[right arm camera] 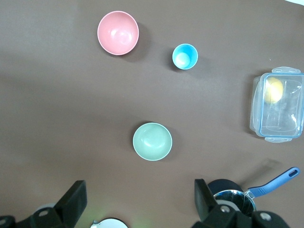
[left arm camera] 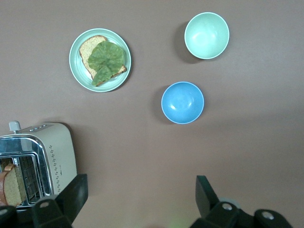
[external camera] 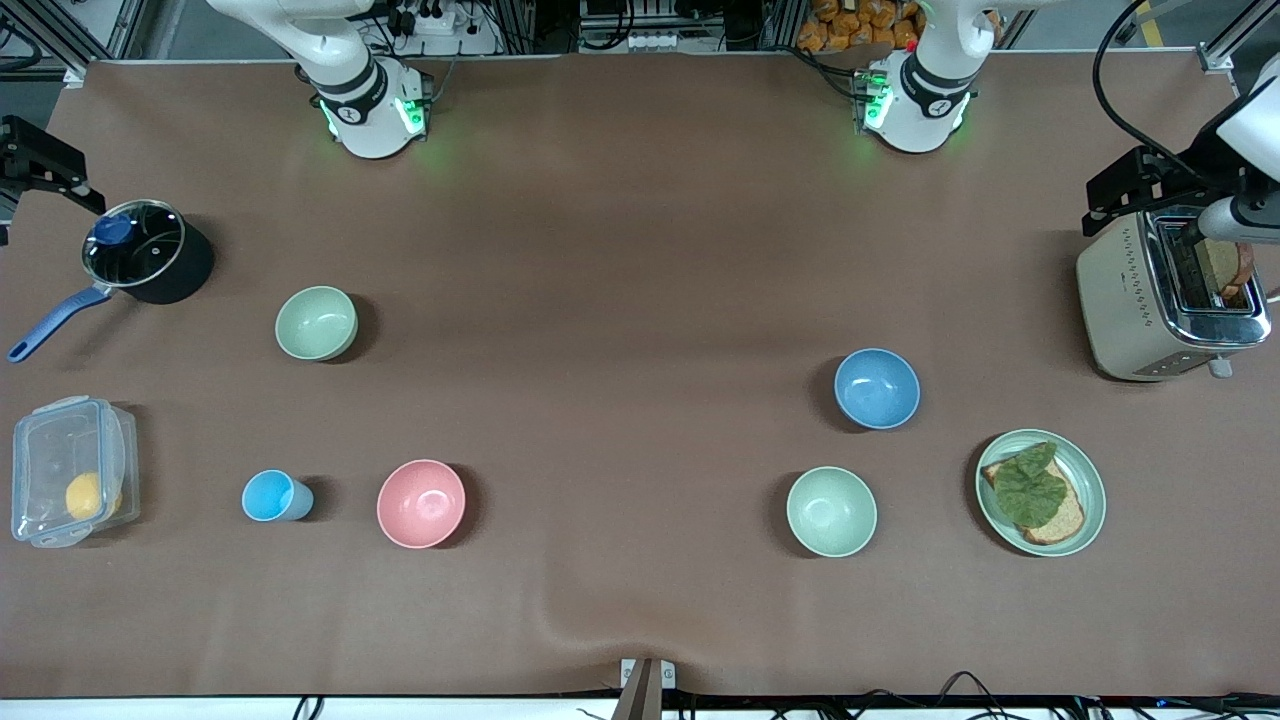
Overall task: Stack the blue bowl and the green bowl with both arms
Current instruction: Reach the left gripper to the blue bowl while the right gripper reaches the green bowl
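The blue bowl (external camera: 877, 388) sits upright on the brown table (external camera: 620, 250) toward the left arm's end, farther from the front camera than the paler mint bowl (external camera: 831, 511) and the plate (external camera: 1087, 478) that carries a slice of bread with a leaf on it. In the left wrist view the blue bowl (left arm camera: 182, 102) lies on bare tabletop well apart from the left gripper (left arm camera: 137, 197), whose two dark fingers (left arm camera: 73, 192) stand wide apart with nothing between them. The same view shows the mint bowl (left arm camera: 206, 35), the plate (left arm camera: 76, 61) and a toaster (left arm camera: 54, 156) with bread in its slot.

The green bowl (external camera: 316, 322) stands upright toward the right arm's end, nearer the front camera than the lidded black saucepan (external camera: 150, 252) and farther from it than the pink bowl (external camera: 421, 503) and the small light-blue cup (external camera: 272, 496). In the right wrist view the green bowl (right arm camera: 152, 141) is on open table, apart from the right gripper (right arm camera: 140, 199), and its fingers (right arm camera: 73, 199) are also spread wide and empty. The pink bowl (right arm camera: 118, 33), the cup (right arm camera: 185, 56) and a clear lidded box (right arm camera: 278, 104) holding something yellow show there as well.

The two task bowls lie well apart from each other, each empty and unstacked.
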